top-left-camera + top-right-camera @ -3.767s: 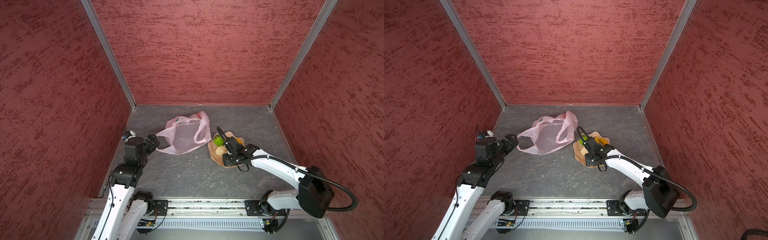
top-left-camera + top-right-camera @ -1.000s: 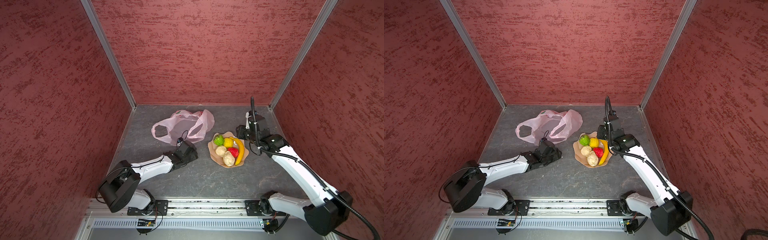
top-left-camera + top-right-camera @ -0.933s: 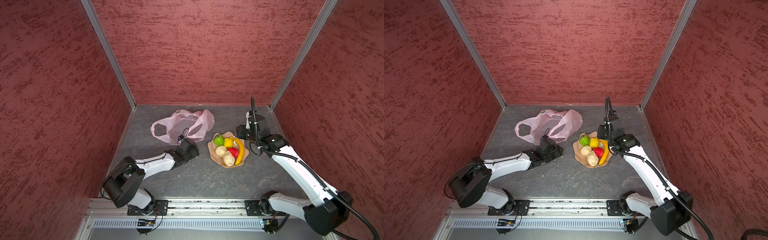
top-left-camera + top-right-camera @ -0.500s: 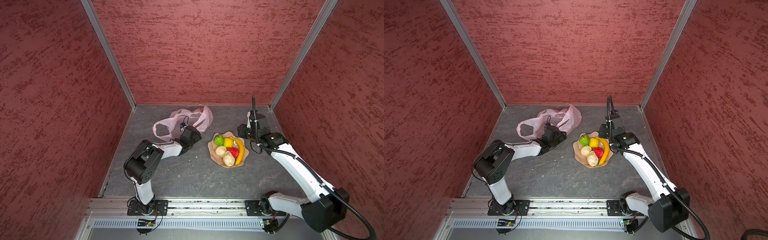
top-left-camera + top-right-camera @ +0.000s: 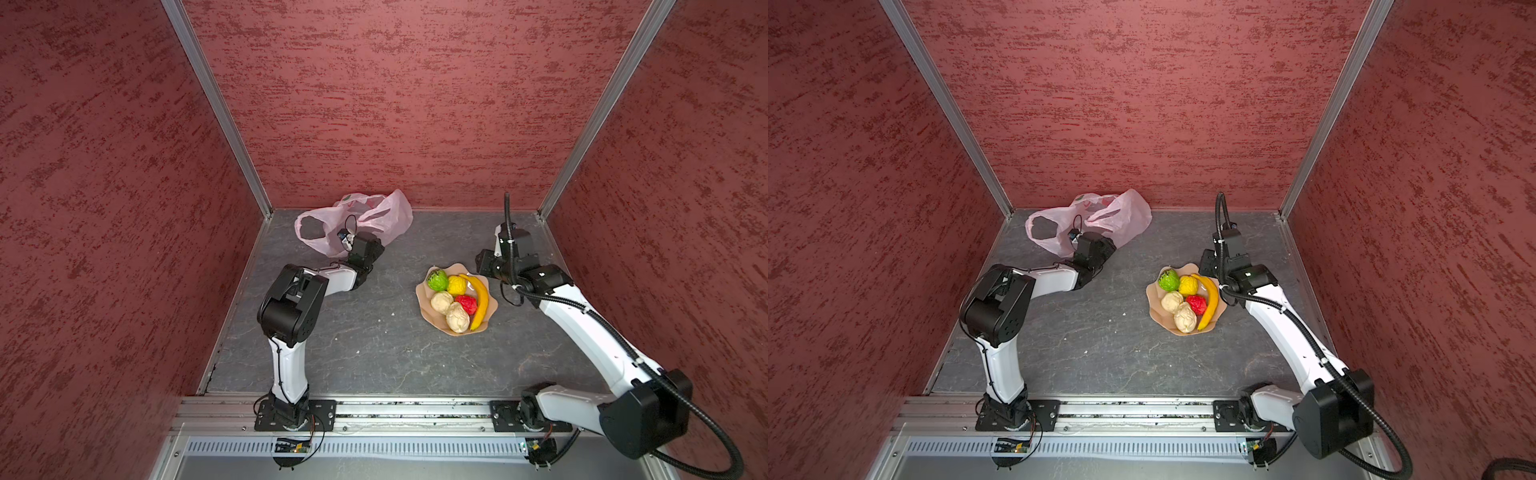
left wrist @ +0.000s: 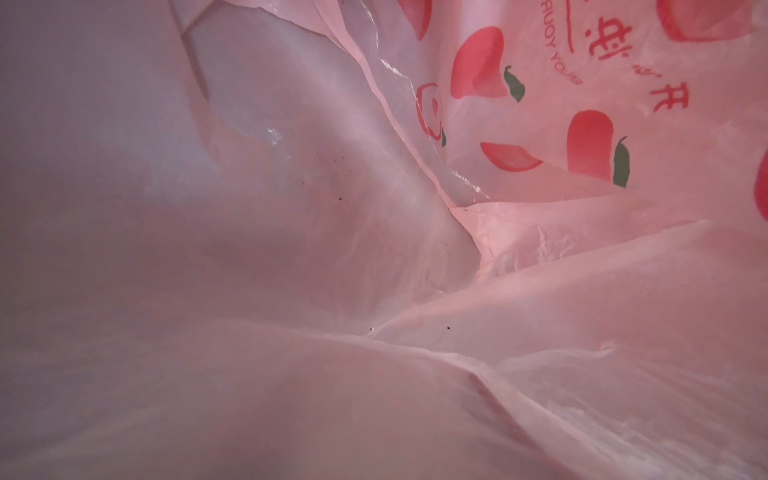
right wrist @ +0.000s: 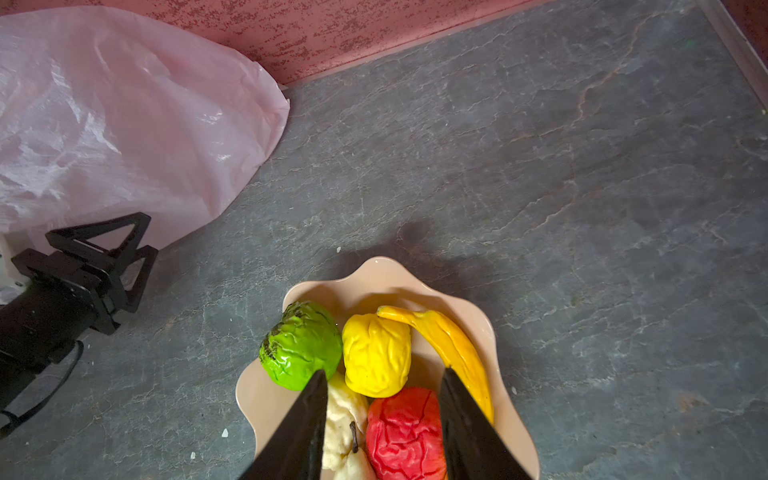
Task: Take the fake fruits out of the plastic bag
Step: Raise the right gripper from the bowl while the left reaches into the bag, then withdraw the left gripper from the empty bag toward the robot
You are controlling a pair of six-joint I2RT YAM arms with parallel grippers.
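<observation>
All the fake fruits lie in a peach scalloped bowl point(image 5: 424, 309): a green one point(image 5: 437, 279), a round yellow one point(image 5: 457, 284), a red one point(image 5: 466, 304), a banana point(image 5: 478, 299) and two beige lumps point(image 5: 441, 301). The pink plastic bag point(image 5: 390, 216) lies crumpled against the back wall, in both top views. My left gripper point(image 7: 145, 241) is low at the bag's front edge with its fingers apart. Bag plastic fills the left wrist view point(image 6: 374, 249) and hides the jaws there. My right gripper point(image 7: 383, 371) hangs open and empty over the bowl's far right rim.
Grey stone floor point(image 5: 374, 340) closed in by red walls on three sides. The left arm's raised elbow point(image 5: 291, 307) stands over the left of the floor. A metal rail point(image 5: 395, 411) runs along the front edge.
The left arm's elbow has risen and its gripper moved toward the back wall, pushing the bag there. The right gripper drew slightly away from the bowl.
</observation>
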